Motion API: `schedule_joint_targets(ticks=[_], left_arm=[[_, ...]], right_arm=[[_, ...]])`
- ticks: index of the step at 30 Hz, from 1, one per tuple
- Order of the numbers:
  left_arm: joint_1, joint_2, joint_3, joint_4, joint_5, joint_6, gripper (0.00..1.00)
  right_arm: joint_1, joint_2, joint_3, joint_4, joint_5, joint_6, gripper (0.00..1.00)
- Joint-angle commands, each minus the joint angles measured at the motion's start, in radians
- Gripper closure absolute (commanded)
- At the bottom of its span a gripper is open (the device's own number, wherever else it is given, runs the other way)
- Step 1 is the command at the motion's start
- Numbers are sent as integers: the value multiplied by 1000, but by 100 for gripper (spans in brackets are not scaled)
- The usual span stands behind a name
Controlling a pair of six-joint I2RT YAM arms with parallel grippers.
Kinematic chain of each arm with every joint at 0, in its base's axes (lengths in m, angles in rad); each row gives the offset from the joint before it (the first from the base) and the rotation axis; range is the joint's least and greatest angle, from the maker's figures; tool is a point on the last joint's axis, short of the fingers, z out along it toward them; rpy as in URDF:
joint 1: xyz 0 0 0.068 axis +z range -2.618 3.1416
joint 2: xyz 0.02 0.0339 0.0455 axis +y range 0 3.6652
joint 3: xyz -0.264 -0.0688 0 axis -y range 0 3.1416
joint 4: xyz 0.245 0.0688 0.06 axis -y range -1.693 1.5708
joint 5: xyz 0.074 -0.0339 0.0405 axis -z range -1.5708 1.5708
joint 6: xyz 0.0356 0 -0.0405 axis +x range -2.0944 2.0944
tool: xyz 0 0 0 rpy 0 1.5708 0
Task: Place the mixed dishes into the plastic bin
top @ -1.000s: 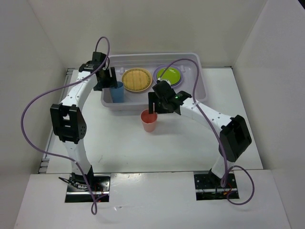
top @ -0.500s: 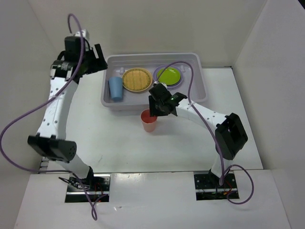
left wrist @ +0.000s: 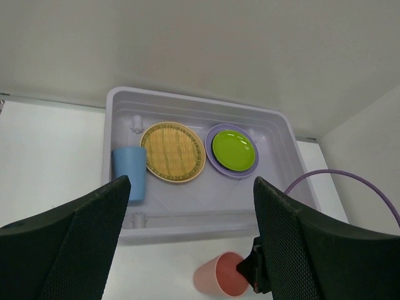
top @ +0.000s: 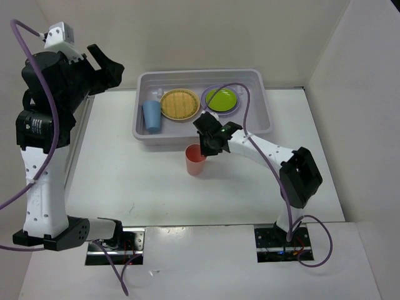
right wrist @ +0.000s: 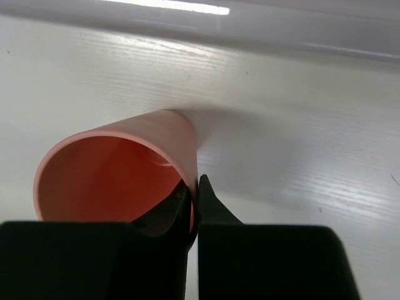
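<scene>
The plastic bin [top: 265, 111] at the back holds a blue cup [top: 151, 116], a woven yellow-brown disc [top: 179, 104] and a lime green plate [top: 221, 98] lying on a lilac plate [top: 207, 100]. A coral-red cup [top: 195, 159] stands on the table just in front of the bin. My right gripper [top: 206, 147] is shut on its rim [right wrist: 112, 169], one finger inside and one outside [right wrist: 195, 187]. High at the far left, my left gripper [top: 109, 67] is open and empty. From there [left wrist: 191, 181] it looks down on the bin [left wrist: 111, 100] and the coral-red cup [left wrist: 219, 281].
White walls close in the table on the left, back and right. The bin's front wall [right wrist: 250, 25] runs just beyond the coral-red cup. A purple cable [top: 244, 109] from the right arm arcs over the bin's right part.
My left arm has drawn up and back to the left, away from the blue cup in the bin. My right gripper has shut on the coral-red cup's rim.
</scene>
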Motion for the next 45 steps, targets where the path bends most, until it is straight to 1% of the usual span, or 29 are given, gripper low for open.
schedule_joint_targets(ticks=[1, 2, 5, 7, 8, 11, 12, 14, 15, 18, 21, 24, 26, 31, 34, 35, 37, 39, 41, 43, 45], left_arm=[[5, 4, -2, 18, 35, -20, 13], [5, 4, -2, 18, 44, -20, 13], [5, -28, -28, 38, 72, -31, 13], [5, -62, -46, 51, 94, -40, 13], [5, -89, -74, 67, 107, -49, 13], [5, -126, -102, 91, 120, -59, 13], [5, -140, -114, 91, 120, -59, 13], [5, -140, -114, 82, 120, -59, 13], [5, -140, -114, 72, 129, -59, 13], [5, -149, -128, 72, 138, -49, 13], [5, -169, -151, 62, 138, -39, 13], [5, -169, -161, 53, 138, -39, 13], [5, -169, -172, 53, 150, -39, 13], [5, -178, -224, 62, 160, -29, 13], [5, -178, -233, 71, 201, -29, 13], [5, -178, -234, 72, 201, -29, 13], [5, -178, -243, 72, 212, -29, 13], [5, -188, -253, 72, 212, -29, 13], [5, -188, -253, 72, 212, -29, 13], [5, -188, -264, 72, 212, -29, 13], [5, -197, -264, 72, 212, -29, 13]], right_arm=[[13, -100, 85, -92, 30, -6, 100], [13, -145, 128, -129, 56, -17, 100], [13, -191, 214, -184, 130, -28, 100], [-32, -211, 289, -195, 139, -38, 100], [-87, -211, 329, -195, 139, -49, 100], [-178, -197, 398, -180, 104, -60, 100], [-241, -174, 413, -171, 89, -60, 100], [-301, -144, 459, -161, 69, -71, 100], [-354, -99, 476, -161, 60, -80, 100], [-424, -7, 534, -161, 50, -80, 100], [-528, 53, 544, -143, 9, -89, 100], [-582, 120, 533, -121, -13, -89, 100], [-591, 157, 533, -121, -13, -100, 100], [-625, 198, 456, -78, 9, -91, 100], [-625, 238, 447, -78, 18, -91, 100], [-625, 249, 447, -78, 18, -91, 99], [-625, 267, 447, -88, 27, -91, 93], [-625, 268, 436, -88, 27, -91, 92], [-625, 268, 436, -88, 38, -91, 86], [-625, 268, 436, -88, 38, -91, 84], [-625, 268, 445, -88, 38, -91, 84]])
